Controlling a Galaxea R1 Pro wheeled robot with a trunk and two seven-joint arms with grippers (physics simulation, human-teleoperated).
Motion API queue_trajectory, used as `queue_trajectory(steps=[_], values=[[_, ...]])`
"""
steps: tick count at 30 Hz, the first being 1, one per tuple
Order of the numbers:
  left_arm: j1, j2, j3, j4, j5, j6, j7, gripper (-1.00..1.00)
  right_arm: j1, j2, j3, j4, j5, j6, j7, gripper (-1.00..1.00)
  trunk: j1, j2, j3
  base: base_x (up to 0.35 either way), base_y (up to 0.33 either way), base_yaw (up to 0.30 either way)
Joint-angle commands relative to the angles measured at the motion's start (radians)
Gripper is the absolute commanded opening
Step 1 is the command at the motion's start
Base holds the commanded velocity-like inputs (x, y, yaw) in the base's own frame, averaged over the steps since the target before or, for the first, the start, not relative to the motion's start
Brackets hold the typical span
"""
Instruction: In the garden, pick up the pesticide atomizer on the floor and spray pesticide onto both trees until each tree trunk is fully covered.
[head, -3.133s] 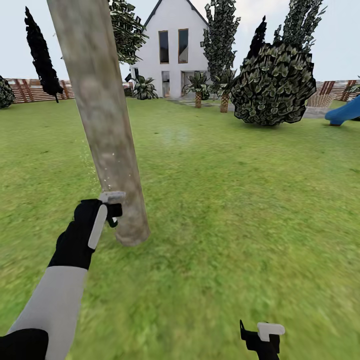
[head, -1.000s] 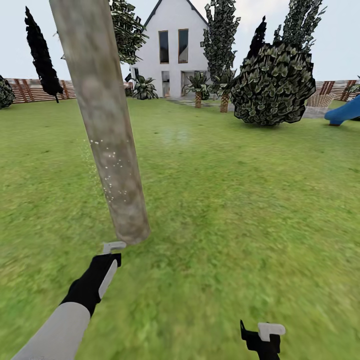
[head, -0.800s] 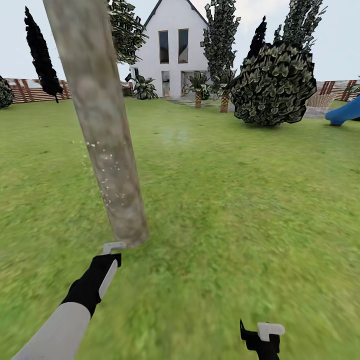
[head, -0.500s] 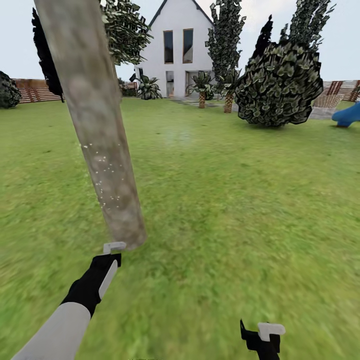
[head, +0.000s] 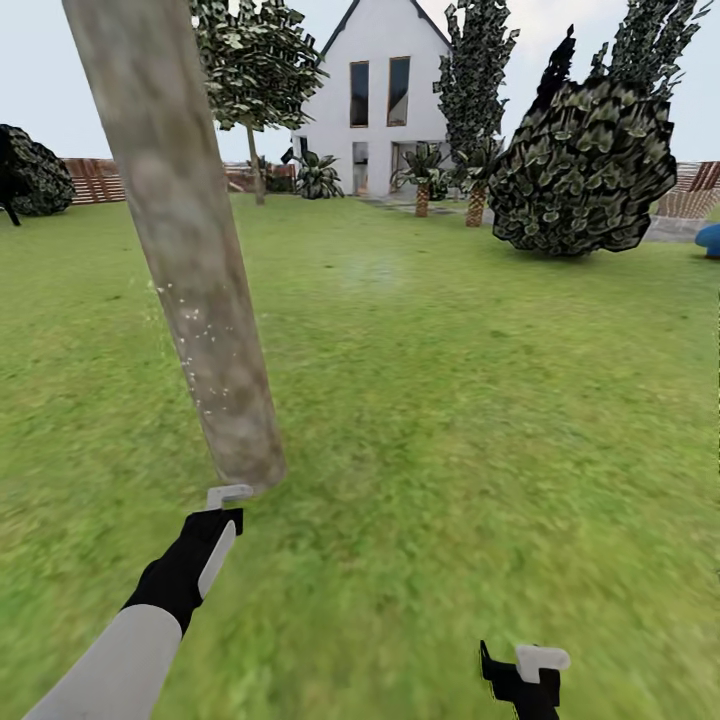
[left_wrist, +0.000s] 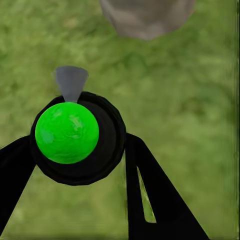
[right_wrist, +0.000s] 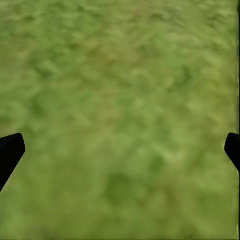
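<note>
A thick, leaning grey-beige tree trunk (head: 185, 250) rises from the lawn right in front of me, with pale specks on its lower part. In the head view my left gripper (head: 218, 512) hangs just below and in front of the trunk's base (left_wrist: 147, 17). It is shut on the pesticide atomizer (left_wrist: 67, 132), which looks like a dark round body with a bright green top and a grey nozzle aimed at the trunk base. A second tree (head: 255, 70) with a jagged green crown stands far back, near the house. My right gripper (head: 525, 672) is low at the right, open over bare grass (right_wrist: 120, 150).
Green lawn (head: 450, 380) stretches all around. A big dark bush (head: 580, 170) and palms stand at the back right in front of the white house (head: 380, 100). A brown slat fence (head: 95, 180) runs along the back, and a blue object (head: 708, 238) sits at the right edge.
My left arm dropped from the trunk's lower middle to below its base. More pale specks show on the trunk. Over the last second the camera turned, shifting the scene to the right.
</note>
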Motion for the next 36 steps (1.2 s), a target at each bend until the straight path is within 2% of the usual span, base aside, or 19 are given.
queue_trajectory(steps=[1, 8, 10, 13, 25, 36], values=[[0.0, 0.0, 0.0, 0.0, -0.001, 0.0, 0.0, -1.0, -0.001, 0.0, 0.0, 0.0, 0.0, 0.0, -0.001, 1.0, 0.0, 0.0, 0.0, 0.0, -0.275, 0.0], [0.0, -0.001, 0.0, 0.0, -0.001, 0.0, 0.0, -1.0, -0.001, 0.002, 0.0, 0.0, 0.0, 0.0, -0.001, 1.0, 0.0, 0.0, 0.0, 0.067, -0.275, 0.016], [0.0, -0.013, 0.0, 0.0, -0.002, -0.001, 0.0, -1.0, -0.001, 0.002, 0.0, 0.0, 0.0, 0.0, -0.001, 1.0, 0.0, 0.0, 0.0, 0.082, -0.275, 0.13], [0.0, -0.021, 0.0, 0.001, -0.002, -0.001, 0.0, -1.0, -0.001, 0.002, 0.0, 0.0, 0.0, 0.0, -0.001, 1.0, 0.0, 0.0, 0.0, 0.083, -0.275, 0.225], [0.0, -0.019, 0.001, 0.0, -0.004, -0.002, 0.0, -1.0, -0.001, 0.002, 0.0, 0.0, 0.0, 0.0, -0.001, 1.0, 0.0, 0.0, 0.0, 0.133, -0.256, 0.267], [0.0, -0.02, 0.001, 0.0, -0.004, -0.003, 0.0, -1.0, -0.001, 0.002, 0.0, 0.0, 0.0, 0.0, 0.0, 1.0, 0.0, 0.0, 0.0, 0.24, -0.192, 0.019]])
